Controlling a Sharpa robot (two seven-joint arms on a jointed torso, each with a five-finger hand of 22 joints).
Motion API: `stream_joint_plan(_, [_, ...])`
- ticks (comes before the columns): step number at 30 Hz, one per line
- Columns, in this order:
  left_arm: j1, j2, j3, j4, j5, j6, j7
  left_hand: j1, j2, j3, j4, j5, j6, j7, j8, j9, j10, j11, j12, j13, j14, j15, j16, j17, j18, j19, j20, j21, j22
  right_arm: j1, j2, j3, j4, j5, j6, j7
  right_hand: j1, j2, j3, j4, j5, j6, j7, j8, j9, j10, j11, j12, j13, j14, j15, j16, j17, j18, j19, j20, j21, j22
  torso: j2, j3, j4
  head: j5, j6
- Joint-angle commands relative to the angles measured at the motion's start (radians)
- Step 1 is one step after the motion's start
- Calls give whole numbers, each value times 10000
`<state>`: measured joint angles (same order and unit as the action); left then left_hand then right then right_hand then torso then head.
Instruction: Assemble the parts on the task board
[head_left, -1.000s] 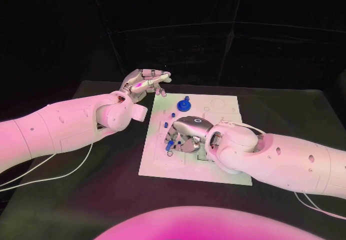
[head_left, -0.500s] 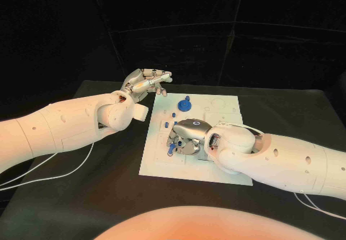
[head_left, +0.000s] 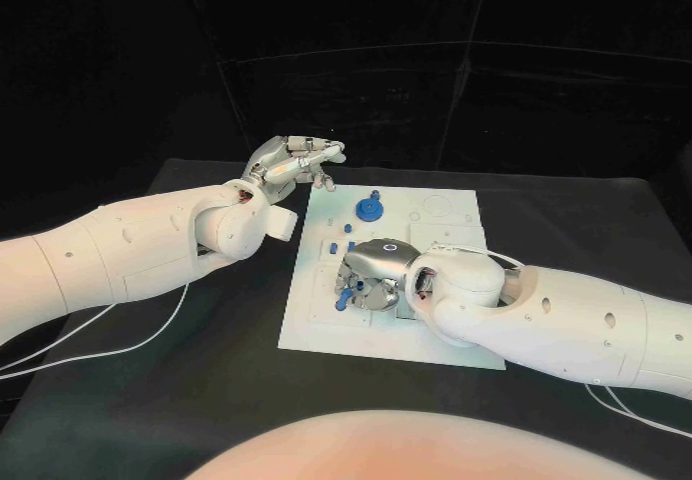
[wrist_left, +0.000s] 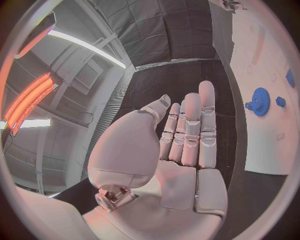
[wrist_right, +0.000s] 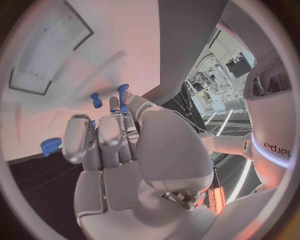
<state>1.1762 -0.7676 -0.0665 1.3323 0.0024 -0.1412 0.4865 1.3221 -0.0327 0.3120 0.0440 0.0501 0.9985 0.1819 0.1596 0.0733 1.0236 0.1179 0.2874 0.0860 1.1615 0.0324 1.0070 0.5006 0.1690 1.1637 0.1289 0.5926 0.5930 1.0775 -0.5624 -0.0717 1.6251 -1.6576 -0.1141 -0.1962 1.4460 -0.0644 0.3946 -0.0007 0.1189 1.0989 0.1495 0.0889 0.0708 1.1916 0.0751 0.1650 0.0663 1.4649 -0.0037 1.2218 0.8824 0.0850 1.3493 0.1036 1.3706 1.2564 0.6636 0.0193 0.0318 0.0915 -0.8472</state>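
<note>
The white task board (head_left: 433, 330) lies in the middle of the black table. My right hand (head_left: 369, 274) hovers low over its left middle, fingers curled down, pinching a small blue peg (head_left: 343, 292) (wrist_right: 122, 92) between thumb and a finger. A blue gear (head_left: 369, 211) (wrist_left: 259, 108) (wrist_right: 50, 146) sits on the board's far part, with a blue pin (head_left: 374, 196) just beyond it. Small blue pegs (head_left: 348, 230) stand near the board's left edge, and one (wrist_right: 96, 100) shows beside my fingertips. My left hand (head_left: 296, 160) (wrist_left: 187, 135) is raised beyond the board's far left corner, fingers straight, holding nothing.
The black table (head_left: 173, 380) has bare surface to the left and front of the board. White cables (head_left: 130, 345) trail across the table under my left arm. Outlined recesses (head_left: 433, 210) mark the board's far right part.
My right hand has shifted only slightly over the board's left middle, keeping the blue peg under its fingers. The left hand has stayed where it was.
</note>
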Motion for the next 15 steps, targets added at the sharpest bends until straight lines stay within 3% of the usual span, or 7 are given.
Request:
stream_joint_plan(1, [20, 10, 10, 11, 30, 125, 32, 93, 44, -33, -20, -18, -51, 13, 48, -9, -72, -16, 35, 11, -61, 10, -25, -10, 132, 5, 39, -68, -11, -17, 51, -13, -19, -271, 211, -152, -103, 30, 37, -2, 41, 17, 30, 19, 7, 24, 32, -70, -3, 44, -7, 5, -8, -77, -65, 3, -33, -8, -3, 1, -4, 14, -14])
stream_joint_plan(15, [20, 1, 10, 11, 30, 123, 26, 93, 44, -33, -20, -18, -51, 13, 48, -9, -72, -16, 35, 11, -61, 10, -25, -10, 132, 5, 39, -68, -11, -43, 202, -63, 9, -204, 100, 99, -469, -286, -20, 78, 184, -381, 138, -239, -57, -92, 132, -341, -1, 14, 77, 39, -51, -72, -111, 78, -44, -16, -5, 1, 0, 21, -20])
